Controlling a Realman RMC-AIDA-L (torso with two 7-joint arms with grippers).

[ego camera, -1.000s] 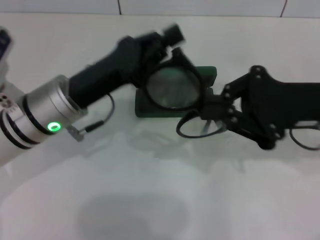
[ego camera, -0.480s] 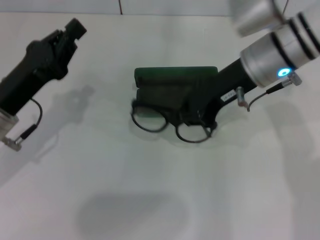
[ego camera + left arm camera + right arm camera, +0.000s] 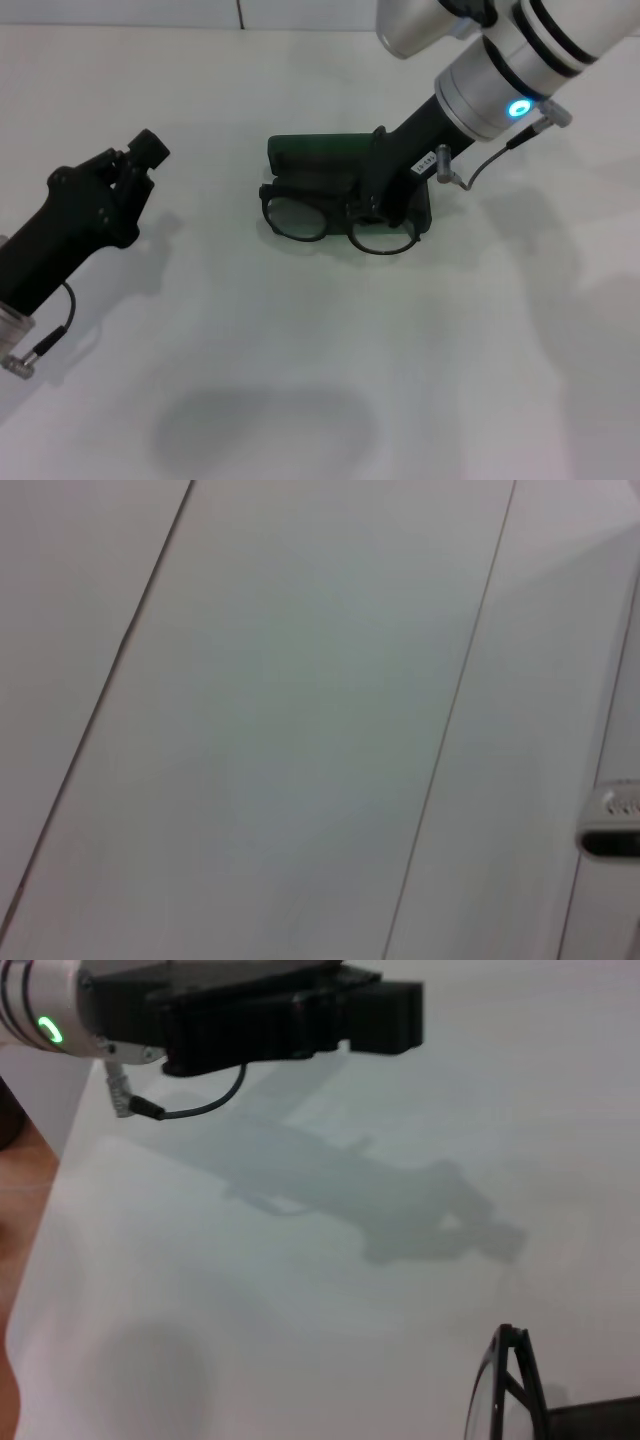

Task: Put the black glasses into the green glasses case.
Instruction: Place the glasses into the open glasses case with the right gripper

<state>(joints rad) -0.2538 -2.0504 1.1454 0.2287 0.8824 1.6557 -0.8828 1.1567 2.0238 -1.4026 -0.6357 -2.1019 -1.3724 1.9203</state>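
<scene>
Head view. Green glasses case [image 3: 345, 170] lying open at table centre, long axis running left to right, lid raised along the far edge. Black glasses [image 3: 340, 222] at the tip of the right gripper, lenses forward, over the near edge of the case, frame parallel to the case's long axis, lenses out over the white table [image 3: 300, 380]; not yet seated in the tray, as far as can be judged. Right gripper [image 3: 378, 198] above the case, coming in from the far right, tip at the bridge between the two lenses; cannot tell whether the fingers are clamped on the frame or slack, tip being dark against dark. Left gripper [image 3: 135, 165] well apart to the left, raised off the table, carrying nothing; finger gap not readable. Right arm clearly the nearer one.

Left wrist view. Only pale panelled surface with seams; no task item in sight, no fingers visible.

Right wrist view. One lens rim and temple of the black glasses [image 3: 505, 1380] at the frame corner, with the dark edge of the case [image 3: 600, 1420] beside it. Left gripper [image 3: 330, 1015] seen farther off across the table. Own fingers not shown.

Judgement: remaining move a lowering of the frame into the tray.
</scene>
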